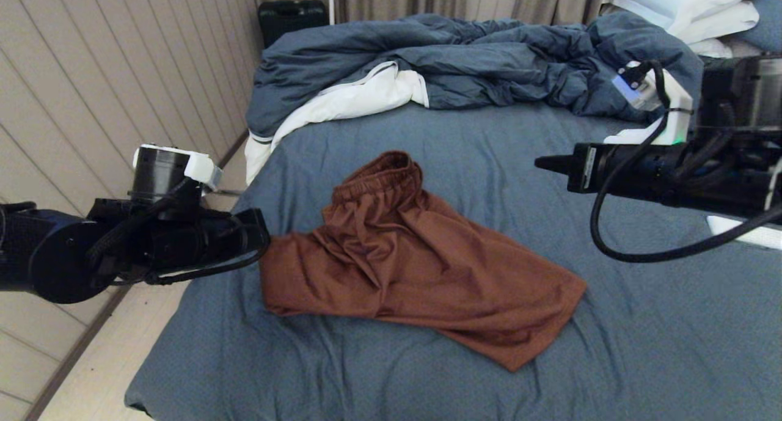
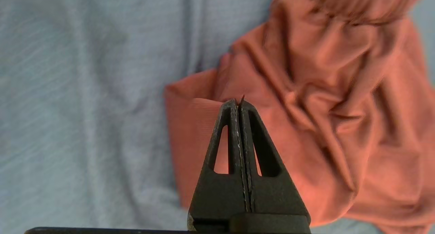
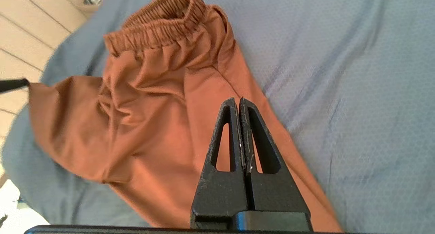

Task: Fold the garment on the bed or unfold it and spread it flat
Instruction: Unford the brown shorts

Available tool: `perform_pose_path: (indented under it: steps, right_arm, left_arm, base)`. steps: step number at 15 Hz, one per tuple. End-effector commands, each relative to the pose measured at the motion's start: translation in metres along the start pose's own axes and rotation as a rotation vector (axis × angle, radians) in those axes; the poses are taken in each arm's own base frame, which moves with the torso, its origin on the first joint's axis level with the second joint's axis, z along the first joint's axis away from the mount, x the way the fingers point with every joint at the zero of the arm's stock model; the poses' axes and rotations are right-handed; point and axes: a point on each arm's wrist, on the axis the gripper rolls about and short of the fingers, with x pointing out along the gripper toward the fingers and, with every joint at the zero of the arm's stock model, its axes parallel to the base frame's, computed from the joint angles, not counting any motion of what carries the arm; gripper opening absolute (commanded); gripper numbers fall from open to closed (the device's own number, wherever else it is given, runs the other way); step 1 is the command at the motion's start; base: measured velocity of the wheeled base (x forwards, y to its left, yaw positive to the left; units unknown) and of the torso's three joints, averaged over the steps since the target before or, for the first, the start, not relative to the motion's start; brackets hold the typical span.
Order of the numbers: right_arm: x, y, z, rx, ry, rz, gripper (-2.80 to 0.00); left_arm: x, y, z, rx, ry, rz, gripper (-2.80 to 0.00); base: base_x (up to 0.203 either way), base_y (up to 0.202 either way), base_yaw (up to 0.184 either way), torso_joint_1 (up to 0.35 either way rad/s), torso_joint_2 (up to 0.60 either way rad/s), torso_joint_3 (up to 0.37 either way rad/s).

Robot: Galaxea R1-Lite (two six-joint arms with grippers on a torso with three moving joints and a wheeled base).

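Note:
The garment (image 1: 415, 256), rust-brown shorts, lies rumpled in the middle of the bed (image 1: 641, 299), its elastic waistband (image 1: 379, 176) bunched at the far side. My left gripper (image 1: 266, 237) reaches in slanting steeply down from the bed's left edge and is shut on the corner of the near leg's hem. In the left wrist view that corner of the garment (image 2: 193, 142) rises to the tips of the left gripper (image 2: 239, 101). My right gripper (image 1: 539, 162) hovers shut and empty, to the right of the waistband. In the right wrist view the right gripper (image 3: 239, 101) hangs above the garment (image 3: 146, 125).
A rumpled blue duvet (image 1: 476, 60) with white lining fills the far end of the bed, with white pillows (image 1: 690, 5) at the far right. A black case (image 1: 292, 18) stands by the wall. The floor (image 1: 91, 360) drops away along the bed's left edge.

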Motion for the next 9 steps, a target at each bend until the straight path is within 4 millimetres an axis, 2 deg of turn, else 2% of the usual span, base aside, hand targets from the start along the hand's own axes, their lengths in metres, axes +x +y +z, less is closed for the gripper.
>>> perform_pose_path:
  steps: [1, 4, 5, 7, 9]
  right_arm:
    - [0.011, -0.003, -0.004, 0.001, 0.021, 0.001, -2.8]
    - [0.011, -0.004, -0.003, -0.003, 0.018, -0.004, -2.8]
    - [0.01, -0.004, -0.003, -0.005, 0.015, -0.004, -2.8]
    - [0.01, -0.004, -0.002, -0.007, 0.011, -0.004, -2.8]
    - [0.011, -0.004, -0.003, -0.01, 0.017, -0.004, -2.8]
  left_arm:
    - [-0.001, 0.002, -0.002, -0.005, -0.018, -0.008, -2.8]
    - [-0.015, 0.0, 0.003, -0.007, -0.051, -0.019, -2.8]
    - [-0.024, 0.001, 0.004, -0.007, -0.068, -0.019, 0.0]
    - [-0.034, 0.003, 0.002, -0.002, -0.087, -0.009, 0.0]
    - [-0.032, 0.006, -0.002, -0.006, -0.065, -0.009, 0.0]
  base:
    - [0.0, 0.0, 0.0, 0.0, 0.0, 0.0]
    - [0.0, 0.0, 0.0, 0.0, 0.0, 0.0]
    - [0.0, 0.0, 0.0, 0.0, 0.0, 0.0]
    - [0.0, 0.0, 0.0, 0.0, 0.0, 0.0]
    - [0.0, 0.0, 0.0, 0.0, 0.0, 0.0]
